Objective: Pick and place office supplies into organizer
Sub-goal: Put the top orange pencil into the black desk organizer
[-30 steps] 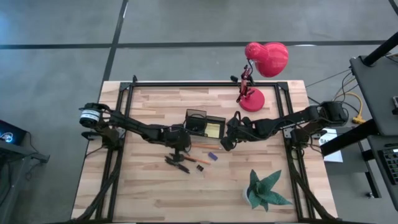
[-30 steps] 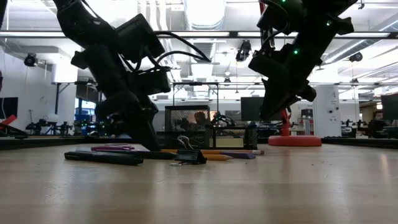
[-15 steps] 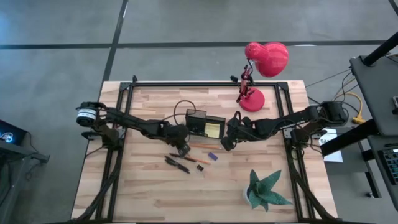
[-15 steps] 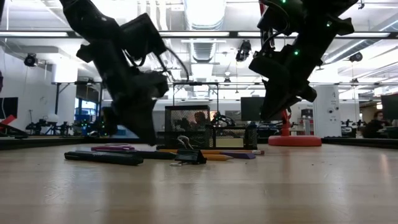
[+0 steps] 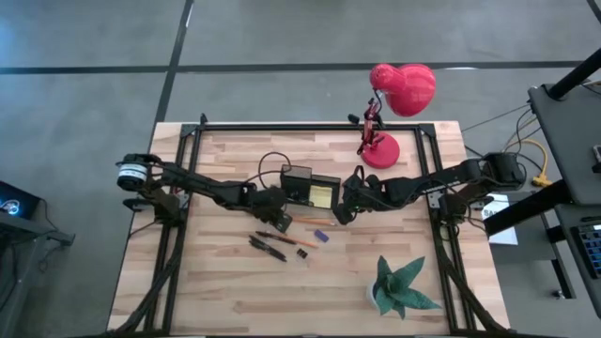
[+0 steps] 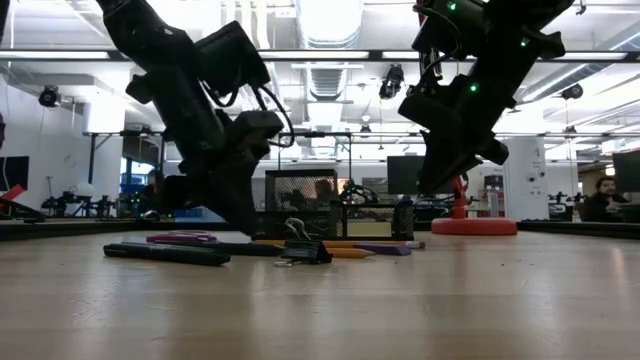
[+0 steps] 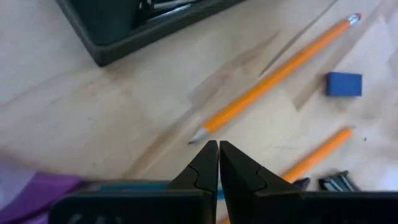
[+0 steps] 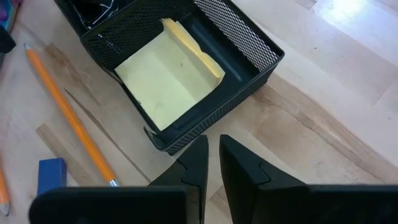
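While the yellow sticky-note pad [image 8: 166, 79] already lies inside the organizer [image 5: 310, 186], two orange pencils [image 7: 273, 73], a blue eraser [image 7: 344, 84], pens [image 5: 268, 248] and purple scissors [image 6: 182, 238] remain on the table [image 5: 225, 291] just beside it; left gripper [image 7: 218, 163], pinched empty, hovers over them; right gripper [image 8: 213, 157], narrow and empty, waits beside the organizer.

The high view looks straight down on the whole counter [image 5: 235, 282] from far up. The low view sits at its surface, facing the room behind. Both wrist views hang close above the boards (each showing the organizer [image 7: 124, 25] and two orange pencils [image 8: 68, 118]).
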You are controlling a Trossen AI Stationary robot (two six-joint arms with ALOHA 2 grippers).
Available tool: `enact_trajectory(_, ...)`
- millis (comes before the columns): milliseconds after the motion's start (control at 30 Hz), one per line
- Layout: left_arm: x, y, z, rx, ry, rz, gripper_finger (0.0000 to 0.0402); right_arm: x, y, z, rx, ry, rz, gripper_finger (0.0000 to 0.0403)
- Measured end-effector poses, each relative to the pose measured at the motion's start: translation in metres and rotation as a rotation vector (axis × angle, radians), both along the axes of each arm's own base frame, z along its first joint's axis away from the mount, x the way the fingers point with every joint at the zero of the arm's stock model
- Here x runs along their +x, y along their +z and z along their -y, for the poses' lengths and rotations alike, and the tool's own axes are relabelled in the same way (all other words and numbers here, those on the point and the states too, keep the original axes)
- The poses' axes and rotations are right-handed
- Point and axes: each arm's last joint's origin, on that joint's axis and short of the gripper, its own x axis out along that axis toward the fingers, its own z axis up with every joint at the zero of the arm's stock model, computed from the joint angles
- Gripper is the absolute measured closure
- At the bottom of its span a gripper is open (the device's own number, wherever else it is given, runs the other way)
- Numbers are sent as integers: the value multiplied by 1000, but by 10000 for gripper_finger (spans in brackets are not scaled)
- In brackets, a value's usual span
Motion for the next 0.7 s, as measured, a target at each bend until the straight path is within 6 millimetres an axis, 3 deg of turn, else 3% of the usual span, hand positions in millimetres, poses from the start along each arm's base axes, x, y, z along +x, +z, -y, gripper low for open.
enact_trajectory(433,-1,-1,-4,44,36,0,402,1,0,-1,40,24,3,369)
enact_trajectory(567,1,-7,-3,33,25,-21,402,5,1,-9,119,177,24,361)
enact_trajectory(700,7,-13,-2,2,3,-5,401,6,3,-27,63,403,5,332)
